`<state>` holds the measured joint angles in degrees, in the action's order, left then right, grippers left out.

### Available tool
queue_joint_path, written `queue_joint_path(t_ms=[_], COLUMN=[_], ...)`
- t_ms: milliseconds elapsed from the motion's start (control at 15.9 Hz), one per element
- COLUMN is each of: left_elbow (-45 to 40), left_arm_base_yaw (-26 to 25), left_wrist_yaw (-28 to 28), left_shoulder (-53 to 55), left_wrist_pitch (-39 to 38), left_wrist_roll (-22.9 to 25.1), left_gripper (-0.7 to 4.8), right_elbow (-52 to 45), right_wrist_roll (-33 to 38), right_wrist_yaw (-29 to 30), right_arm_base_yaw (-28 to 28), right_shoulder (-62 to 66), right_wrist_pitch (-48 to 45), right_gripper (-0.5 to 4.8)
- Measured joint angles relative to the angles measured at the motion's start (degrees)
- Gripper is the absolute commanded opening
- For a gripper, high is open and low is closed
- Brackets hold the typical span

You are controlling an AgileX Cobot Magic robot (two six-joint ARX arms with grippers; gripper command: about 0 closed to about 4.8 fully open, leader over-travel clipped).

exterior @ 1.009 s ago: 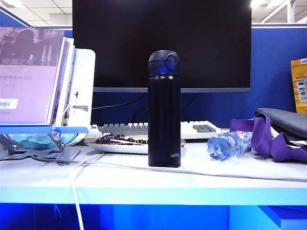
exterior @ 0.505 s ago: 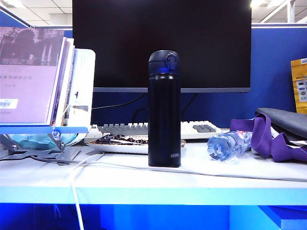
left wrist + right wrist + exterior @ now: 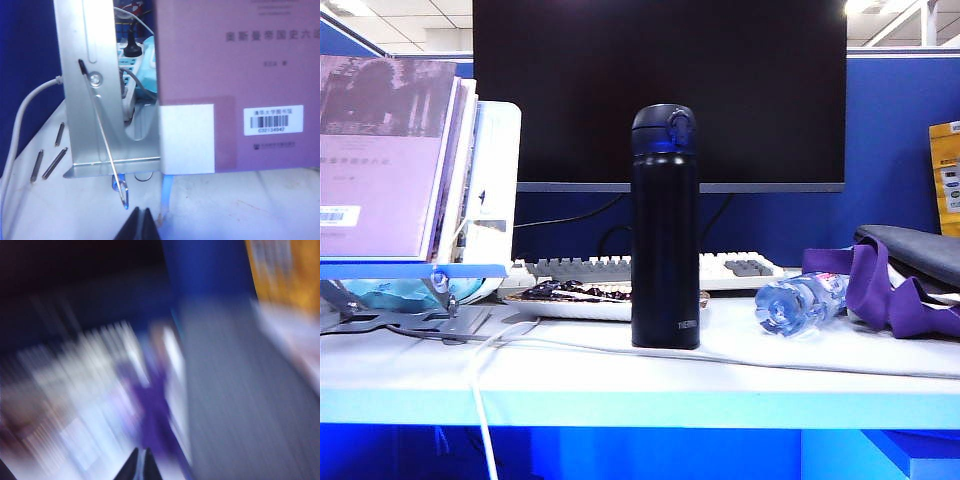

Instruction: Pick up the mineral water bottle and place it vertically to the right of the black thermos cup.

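Currently: mineral water bottle point(image 3: 798, 302) lying on table point(image 3: 620, 375), right of upright black thermos cup point(image 3: 665, 228).
Left gripper point(image 3: 140, 223) fingers clenched, empty; right gripper point(image 3: 140, 464) fingers likewise, view blurred.

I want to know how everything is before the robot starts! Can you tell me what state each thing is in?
mineral water bottle: lying on its side, cap on, untouched.
black thermos cup: standing upright, lid closed.
monitor: screen dark.
book: closed, propped upright on a stand.
left end effector: shut, empty, near the book.
right end effector: shut, empty; view blurred.
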<state>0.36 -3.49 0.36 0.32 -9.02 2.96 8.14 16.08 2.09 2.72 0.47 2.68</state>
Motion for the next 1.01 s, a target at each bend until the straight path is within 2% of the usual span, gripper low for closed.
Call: queue_joint_path(t_ms=[189, 252, 315, 442, 505, 631, 694, 820, 883, 1009], left_elbow=[0.00, 0.00, 0.00, 0.00, 0.00, 0.00, 0.00, 0.00, 0.00, 0.00], left_arm_base_yaw=[0.00, 0.00, 0.00, 0.00, 0.00, 0.00, 0.00, 0.00, 0.00, 0.00], left_wrist_yaw=[-0.04, -0.04, -0.04, -0.04, -0.04, -0.04, -0.04, -0.09, -0.07, -0.09], left_shoulder=[0.00, 0.00, 0.00, 0.00, 0.00, 0.00, 0.00, 0.00, 0.00, 0.00], left_wrist_pitch=[0.00, -0.02, 0.00, -0.02, -0.02, -0.02, -0.02, -0.02, -0.02, -0.02], left_wrist_roll=[0.00, 0.00, 0.00, 0.00, 0.00, 0.00, 0.00, 0.00, 0.00, 0.00], left_gripper=[-0.03, -0.03, -0.03, -0.03, -0.03, -0.03, -0.03, -0.03, -0.03, -0.03], right_elbow=[8.24, 8.39, 8.41, 8.70, 9.49, 15.74, 25.35, 39.30, 48.89, 62.16], right_wrist_roll=[7.76, 11.91, 17.55, 20.61, 21.27, 21.64, 20.09, 17.62, 15.69, 13.73], right_wrist_yaw=[0.52, 0.55, 0.24, -0.66, 0.37, 6.93, 12.72, 18.18, 22.05, 26.75], right_arm_base_yaw=[-0.02, 0.00, 0.00, 0.00, -0.02, -0.02, -0.02, -0.02, -0.02, -0.04], right_shoulder=[5.18, 6.21, 6.69, 7.50, 8.31, 12.96, 20.85, 31.91, 39.95, 52.28], right_wrist_pitch=[-6.36, -11.23, -19.96, -33.33, -34.86, -26.56, -18.93, -6.73, 2.43, 17.09], right_gripper=[0.20, 0.20, 0.20, 0.21, 0.21, 0.21, 0.21, 0.21, 0.21, 0.21])
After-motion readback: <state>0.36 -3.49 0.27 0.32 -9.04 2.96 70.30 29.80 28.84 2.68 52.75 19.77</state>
